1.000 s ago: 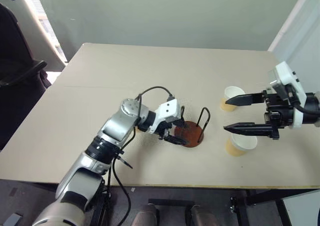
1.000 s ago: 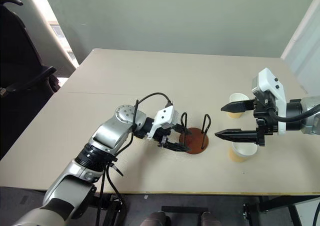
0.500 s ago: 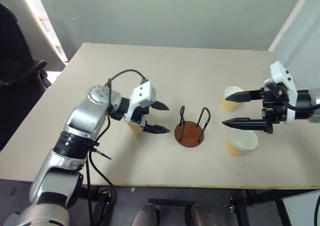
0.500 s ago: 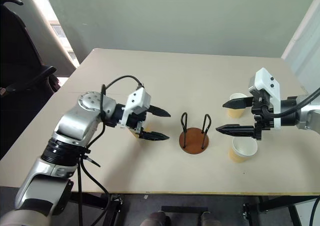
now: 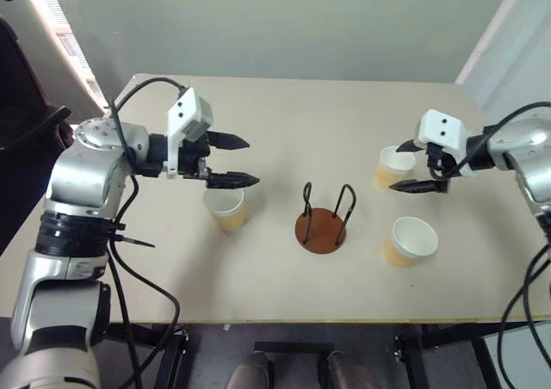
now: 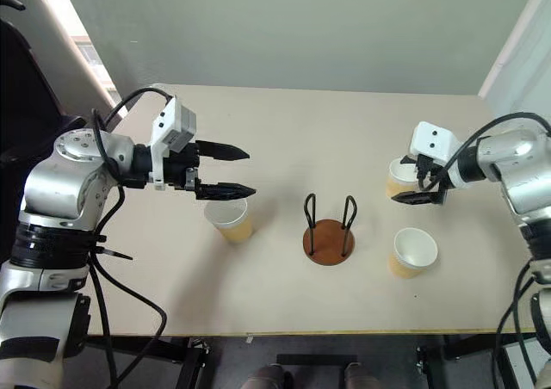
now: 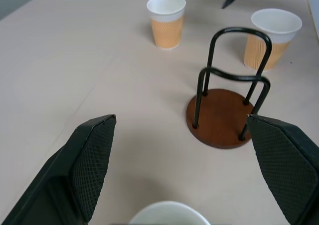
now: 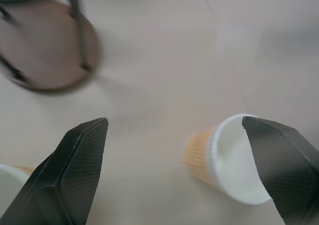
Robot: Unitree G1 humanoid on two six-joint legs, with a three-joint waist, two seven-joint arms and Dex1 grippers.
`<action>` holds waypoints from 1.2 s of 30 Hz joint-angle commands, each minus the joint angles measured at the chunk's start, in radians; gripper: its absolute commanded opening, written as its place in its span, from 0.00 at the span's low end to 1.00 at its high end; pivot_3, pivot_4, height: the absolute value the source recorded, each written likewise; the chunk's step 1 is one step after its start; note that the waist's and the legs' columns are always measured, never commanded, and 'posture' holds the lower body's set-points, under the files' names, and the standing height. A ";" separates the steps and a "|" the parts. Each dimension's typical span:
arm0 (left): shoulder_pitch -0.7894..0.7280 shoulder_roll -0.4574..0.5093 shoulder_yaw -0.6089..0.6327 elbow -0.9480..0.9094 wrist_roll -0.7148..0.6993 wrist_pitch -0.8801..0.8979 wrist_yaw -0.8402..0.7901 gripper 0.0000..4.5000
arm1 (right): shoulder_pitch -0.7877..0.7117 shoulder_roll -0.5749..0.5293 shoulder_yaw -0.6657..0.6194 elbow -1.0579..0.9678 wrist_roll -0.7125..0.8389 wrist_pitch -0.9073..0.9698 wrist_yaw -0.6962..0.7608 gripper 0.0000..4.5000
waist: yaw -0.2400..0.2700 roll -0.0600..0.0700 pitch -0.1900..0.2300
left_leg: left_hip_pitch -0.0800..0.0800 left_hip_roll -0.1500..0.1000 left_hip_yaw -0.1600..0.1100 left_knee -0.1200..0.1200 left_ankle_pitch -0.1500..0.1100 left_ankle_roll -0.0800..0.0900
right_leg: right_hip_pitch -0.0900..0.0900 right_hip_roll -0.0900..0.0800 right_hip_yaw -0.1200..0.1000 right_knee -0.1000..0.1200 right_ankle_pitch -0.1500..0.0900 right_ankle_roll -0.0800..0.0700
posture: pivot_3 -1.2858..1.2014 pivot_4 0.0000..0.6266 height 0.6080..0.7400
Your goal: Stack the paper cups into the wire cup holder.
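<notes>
Paper cup beneath left hand

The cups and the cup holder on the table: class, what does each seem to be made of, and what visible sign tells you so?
The paper cups look like matte ribbed paper: tan sides with fine vertical ridges, white inside, rolled rim. The wire cup holder seems to be thin black wire, probably coated metal, bent into smooth loops on a reddish-brown disc, possibly wood.
</notes>
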 commanded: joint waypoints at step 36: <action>-0.006 0.006 -0.005 -0.016 0.010 -0.062 0.012 1.00 | -0.249 0.157 -0.055 0.419 -0.269 -0.299 0.131 0.01 | 0.003 0.000 0.000 | -0.004 0.001 -0.001 -0.009 0.008 -0.015 | -0.007 -0.001 -0.004 0.000 0.001 -0.007 | 0.52 0.24 1.00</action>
